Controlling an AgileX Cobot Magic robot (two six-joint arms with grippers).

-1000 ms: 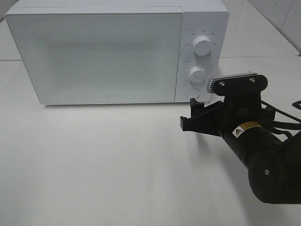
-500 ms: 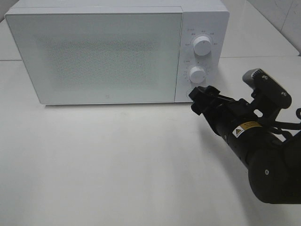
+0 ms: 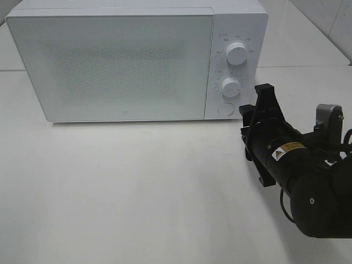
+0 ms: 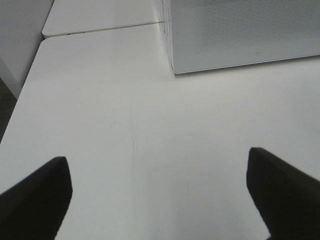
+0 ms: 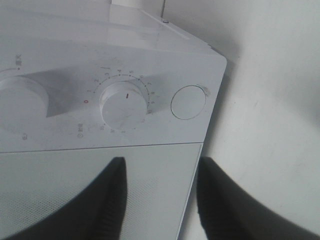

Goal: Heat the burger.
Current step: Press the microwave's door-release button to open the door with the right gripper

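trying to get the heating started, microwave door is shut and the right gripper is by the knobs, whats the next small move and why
Probably ease the right gripper forward onto the lower dial and close on it to turn it. The microwave door is shut. The jaws stand open and empty just short of the control panel, touching neither that dial nor the round button beside it.

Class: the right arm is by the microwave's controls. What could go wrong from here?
1. The right gripper, jaws apart, is close to the lower knob and the button; a small misalignment could press the button by mistake.
2. The door is shut and no burger shows; the microwave might run empty.
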